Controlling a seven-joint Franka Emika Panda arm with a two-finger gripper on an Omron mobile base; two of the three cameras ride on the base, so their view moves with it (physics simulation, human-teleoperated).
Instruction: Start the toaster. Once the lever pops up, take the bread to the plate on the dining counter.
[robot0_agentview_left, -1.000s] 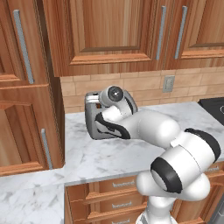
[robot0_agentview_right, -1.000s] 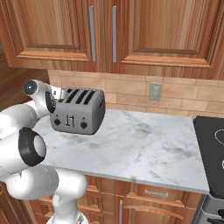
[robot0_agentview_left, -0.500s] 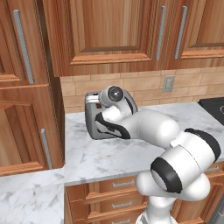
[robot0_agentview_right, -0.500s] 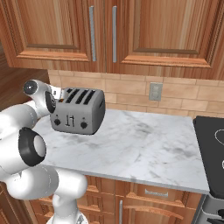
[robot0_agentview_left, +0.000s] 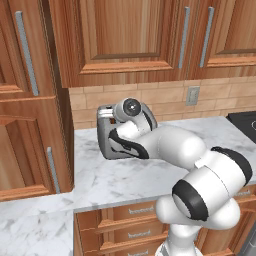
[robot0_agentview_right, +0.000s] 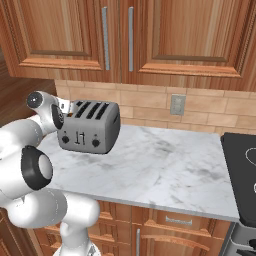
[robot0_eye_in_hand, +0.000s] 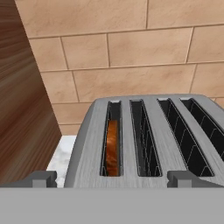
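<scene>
Inside the toaster (robot0_eye_in_hand: 144, 135), leftmost slot, I see the bread (robot0_eye_in_hand: 112, 148) sunk low; other slots hold nothing. My gripper (robot0_eye_in_hand: 111, 178) hangs just above, fingers spread wide, released.

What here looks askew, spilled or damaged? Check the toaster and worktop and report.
Nothing stands out. The toaster stands upright and square on the marble worktop, with no spill showing. The bread sits upright, low in the leftmost slot in the hand view; the other three slots are empty. The open claw hovers over the toaster's front edge.
</scene>
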